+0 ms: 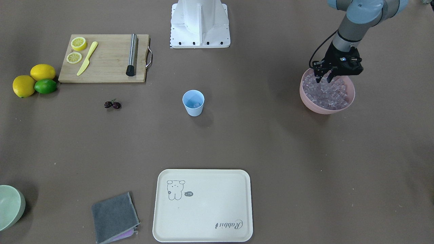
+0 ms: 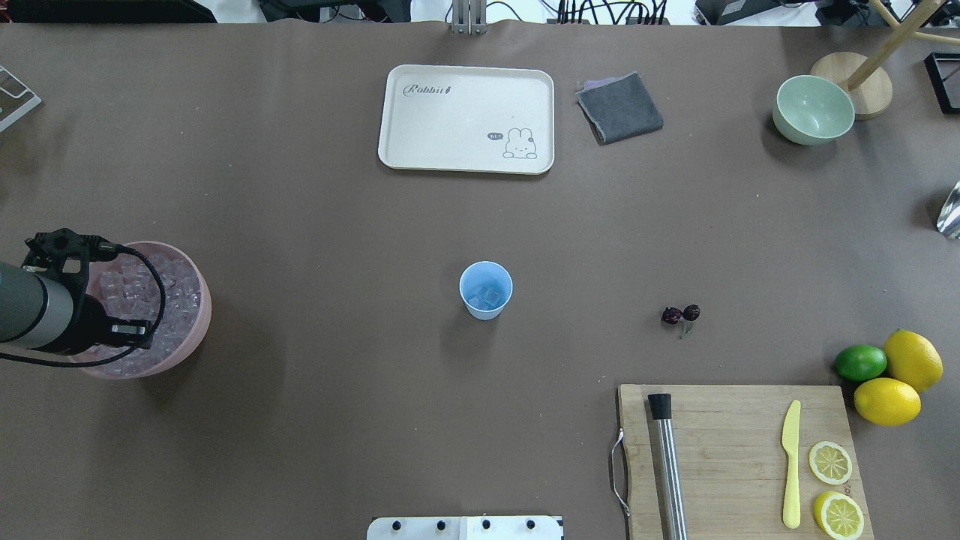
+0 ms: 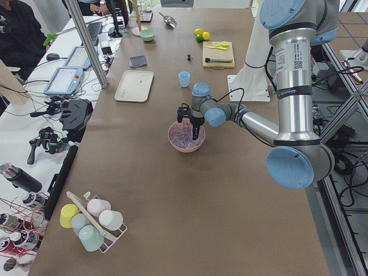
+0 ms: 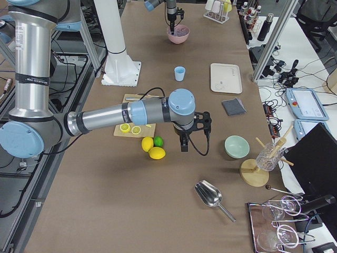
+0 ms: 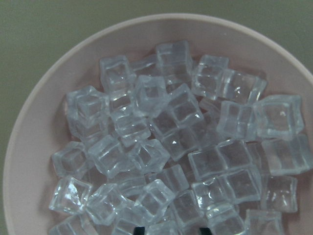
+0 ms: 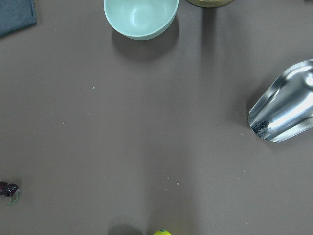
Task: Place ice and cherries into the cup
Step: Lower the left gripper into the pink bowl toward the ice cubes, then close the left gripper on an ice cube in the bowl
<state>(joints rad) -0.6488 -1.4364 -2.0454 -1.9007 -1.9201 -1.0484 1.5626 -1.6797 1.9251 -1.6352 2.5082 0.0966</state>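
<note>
The light blue cup (image 1: 193, 102) stands upright mid-table and holds a few ice cubes; it also shows in the overhead view (image 2: 486, 290). The pink bowl (image 1: 327, 110) is heaped with ice (image 5: 166, 137). My left gripper (image 1: 323, 80) is open, its fingertips (image 5: 139, 229) down among the cubes at the bowl's robot-side edge. The cherries (image 2: 681, 314) lie on the table beside the cup, apart from it, and show at the right wrist view's edge (image 6: 9, 188). My right gripper (image 4: 182, 143) hovers over bare table near the lemons; it is open.
A wooden board (image 2: 735, 450) carries a metal muddler, a yellow knife and lemon slices. Two lemons and a lime (image 2: 861, 362) lie beside it. A cream tray (image 2: 466, 118), a grey cloth (image 2: 619, 107), a pale green bowl (image 2: 813, 109) and a metal scoop (image 6: 283, 115) are further out.
</note>
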